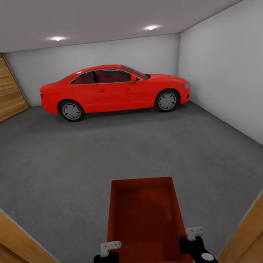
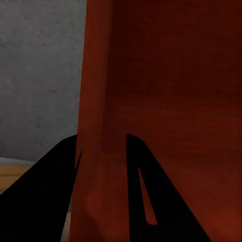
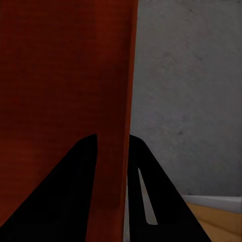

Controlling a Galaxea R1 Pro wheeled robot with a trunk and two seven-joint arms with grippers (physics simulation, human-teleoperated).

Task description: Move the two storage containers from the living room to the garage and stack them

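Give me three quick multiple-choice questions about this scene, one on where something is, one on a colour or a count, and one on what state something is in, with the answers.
1. Where does the red car stand?
A. Along the far wall, side-on to the robot
B. Right beside the grippers
C. Outside the room

2. How many ceiling lights are lit?
A. One
B. Two
C. Four

3. How is the storage container held?
A. Resting on the floor, untouched
B. Gripped by one gripper only
C. Gripped on both side walls, one gripper each

Answers:
1. A: the head view shows it side-on before the far white wall.
2. B: two bright spots glow on the grey ceiling.
3. C: the left gripper and right gripper each sit at a side wall, and both wrist views show fingers straddling the wall.
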